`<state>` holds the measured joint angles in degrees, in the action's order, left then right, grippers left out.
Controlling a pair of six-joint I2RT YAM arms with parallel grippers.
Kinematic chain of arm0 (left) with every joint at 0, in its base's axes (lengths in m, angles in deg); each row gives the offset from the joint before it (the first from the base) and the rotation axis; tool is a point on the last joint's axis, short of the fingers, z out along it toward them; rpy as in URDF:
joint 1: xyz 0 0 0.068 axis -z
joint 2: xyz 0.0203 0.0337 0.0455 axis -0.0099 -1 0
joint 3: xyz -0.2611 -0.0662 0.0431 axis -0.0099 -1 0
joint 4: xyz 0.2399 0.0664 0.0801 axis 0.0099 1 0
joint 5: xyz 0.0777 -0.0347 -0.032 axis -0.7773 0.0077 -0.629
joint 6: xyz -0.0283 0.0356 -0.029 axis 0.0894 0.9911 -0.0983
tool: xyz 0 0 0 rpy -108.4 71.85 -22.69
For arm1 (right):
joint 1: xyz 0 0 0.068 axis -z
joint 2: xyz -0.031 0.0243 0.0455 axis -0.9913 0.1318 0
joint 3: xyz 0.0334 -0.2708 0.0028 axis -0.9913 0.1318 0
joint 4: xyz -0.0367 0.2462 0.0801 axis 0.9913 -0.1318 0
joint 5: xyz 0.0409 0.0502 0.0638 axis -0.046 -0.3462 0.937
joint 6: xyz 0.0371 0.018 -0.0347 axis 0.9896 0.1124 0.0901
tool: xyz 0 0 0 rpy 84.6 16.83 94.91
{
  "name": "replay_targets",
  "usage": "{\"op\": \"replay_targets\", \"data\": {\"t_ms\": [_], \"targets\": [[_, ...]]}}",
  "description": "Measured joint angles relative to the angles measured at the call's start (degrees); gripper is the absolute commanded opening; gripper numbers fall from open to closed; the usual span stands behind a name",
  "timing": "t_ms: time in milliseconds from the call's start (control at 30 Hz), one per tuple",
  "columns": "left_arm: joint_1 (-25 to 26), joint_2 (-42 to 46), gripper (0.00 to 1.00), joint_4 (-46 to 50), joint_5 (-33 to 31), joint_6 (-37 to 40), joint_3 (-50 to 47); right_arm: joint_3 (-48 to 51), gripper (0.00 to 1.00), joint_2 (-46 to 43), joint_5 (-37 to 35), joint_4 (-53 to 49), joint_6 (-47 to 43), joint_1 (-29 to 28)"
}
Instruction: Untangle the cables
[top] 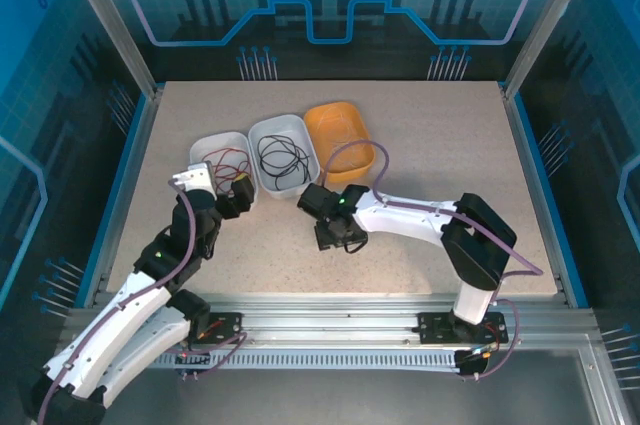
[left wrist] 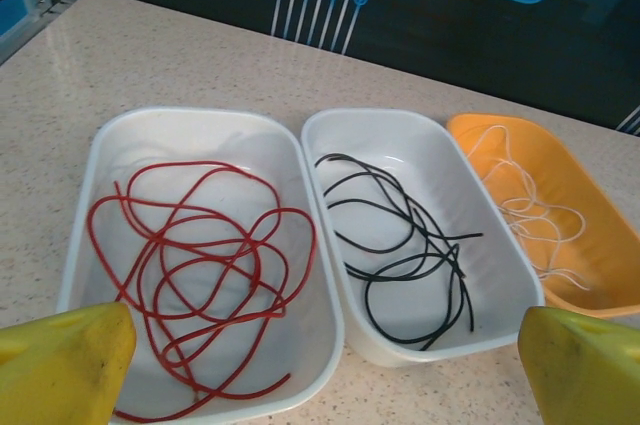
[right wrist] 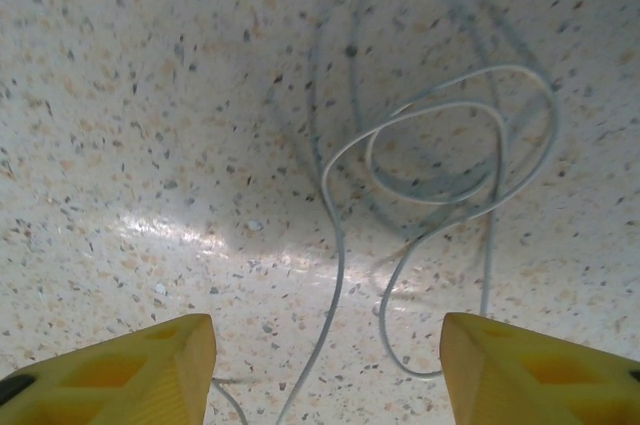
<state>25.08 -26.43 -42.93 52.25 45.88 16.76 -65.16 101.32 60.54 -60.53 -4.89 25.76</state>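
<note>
Red cables (left wrist: 256, 274) lie coiled in the left white bin (left wrist: 190, 113). Black cables (left wrist: 368, 297) fill the middle white bin (left wrist: 375, 113), and thin whitish cables (left wrist: 530, 210) rest in the orange bin (left wrist: 600, 205). My left gripper (left wrist: 325, 375) hangs open just in front of the two white bins, holding nothing. One more whitish cable (right wrist: 341, 266) lies looped on the bare tabletop. My right gripper (right wrist: 325, 375) hovers low over it, open, with strands of the cable running between its yellow fingertips (right wrist: 150, 370). From above, the right gripper (top: 337, 235) sits in front of the bins.
The three bins (top: 283, 125) stand in a row at the table's middle back, with the orange one (top: 335, 110) rightmost. The left gripper (top: 236, 197) is near the left bin's front. Speckled tabletop (top: 450, 155) stretches to the right, bounded by a blue frame.
</note>
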Motion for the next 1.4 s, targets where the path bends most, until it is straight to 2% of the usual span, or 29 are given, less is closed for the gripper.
{"op": "replay_targets", "data": {"t_ms": [367, 500, 800, 933, 1400], "targets": [[0.0, 5.3, 0.99, 0.4, -4.4, -1.7, -2.6, -1.3, 0.39, 4.1, 0.4, -2.8, 1.1, -0.8], [0.0, 5.4, 0.99, 0.4, -4.5, -1.9, -2.8, -1.5, 0.26, 5.0, 0.6, -3.1, 1.0, -0.8], [0.0, 5.4, 0.99, 0.4, -4.9, -1.9, -3.1, -1.6, 0.04, 5.8, 1.3, -3.2, 1.0, -0.8], [0.0, 5.4, 0.99, 0.4, -4.9, -1.9, -3.1, -1.4, 0.0, 5.0, 0.9, -3.6, 1.0, -0.8], [0.0, 5.4, 0.99, 0.4, -4.9, -1.9, -3.1, -1.4, 0.0, -8.1, -7.1, -10.1, -2.0, 0.5]]}}
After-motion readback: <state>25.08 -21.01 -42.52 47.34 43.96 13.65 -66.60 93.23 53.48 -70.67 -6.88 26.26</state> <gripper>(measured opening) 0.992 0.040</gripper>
